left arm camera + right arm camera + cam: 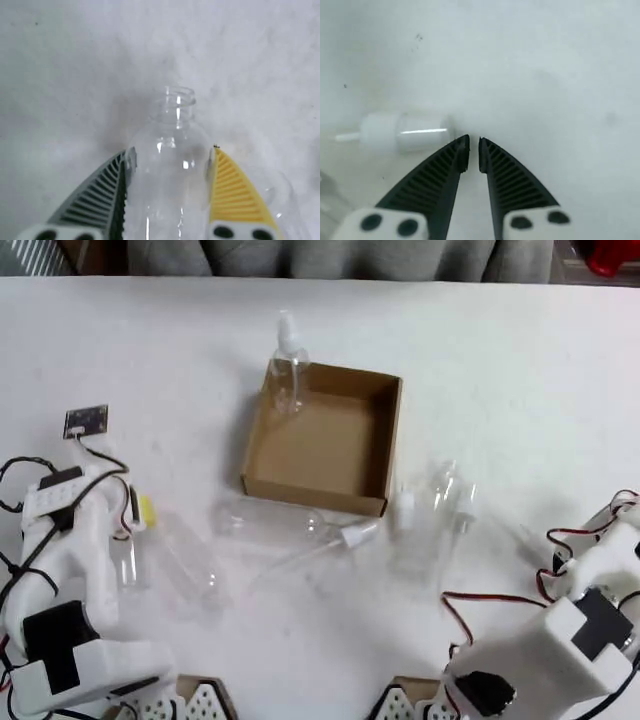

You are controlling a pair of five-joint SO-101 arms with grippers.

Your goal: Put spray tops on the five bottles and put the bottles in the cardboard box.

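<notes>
My left gripper [170, 155] is shut on a clear bottle [175, 165] with no top. Its grey and yellow fingers press on either side below the open neck. From above, this gripper [135, 525] and its bottle [125, 562] sit at the table's left. The cardboard box [385, 440] stands mid-table, with one topped bottle [288, 370] upright in its far left corner. My right gripper [472, 150] is shut with nothing between its black fingers. A white spray top [405, 132] lies just beyond the fingertips. The right arm [590, 590] is at the lower right.
Two clear bottles [265, 520] [190, 560] lie on the table in front of the box, a spray top [355, 533] by the first. More bottles and tops [430, 510] cluster right of the box. A small circuit board [86, 421] lies far left.
</notes>
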